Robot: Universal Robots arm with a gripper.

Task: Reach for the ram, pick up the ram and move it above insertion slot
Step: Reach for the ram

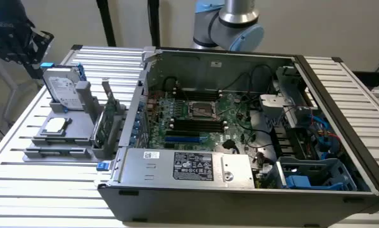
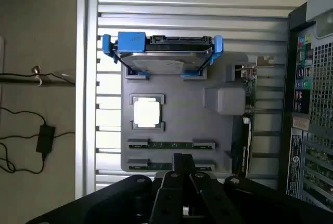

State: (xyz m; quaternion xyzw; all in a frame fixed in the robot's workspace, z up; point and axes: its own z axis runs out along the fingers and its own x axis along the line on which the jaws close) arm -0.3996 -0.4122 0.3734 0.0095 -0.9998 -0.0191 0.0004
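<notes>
Gripper (image 2: 182, 157) hangs over the stick end of the holder (image 2: 182, 122). Fingers look together as far as I can tell, gripping nothing. Ram (image 2: 151, 165) lies flat in the holder's outermost slot, not lifted. The gripper tip covers its middle; can't tell if they touch. A second stick (image 2: 171, 144) lies parallel in the next slot, just beside it. Past those, the CPU (image 2: 146, 113) sits in its pocket. The drive (image 2: 164, 57), in a blue caddy, is at the holder's other end. The card (image 2: 250, 104) stands on edge along the holder side facing the case (image 2: 312, 104).

Exterior view: holder (image 1: 69, 118) sits on the desk (image 1: 43, 190) at that view's left, just beside the open case (image 1: 176, 190). Drive (image 1: 61, 90) stands upright at the back, with the CPU (image 1: 55, 125) in front of it. Card (image 1: 107, 121) is between the holder and the case wall. Board (image 1: 208, 109) lies inside the case, with black slots (image 1: 199, 126) next to the socket. Arm (image 1: 231, 23) shows behind the case.
</notes>
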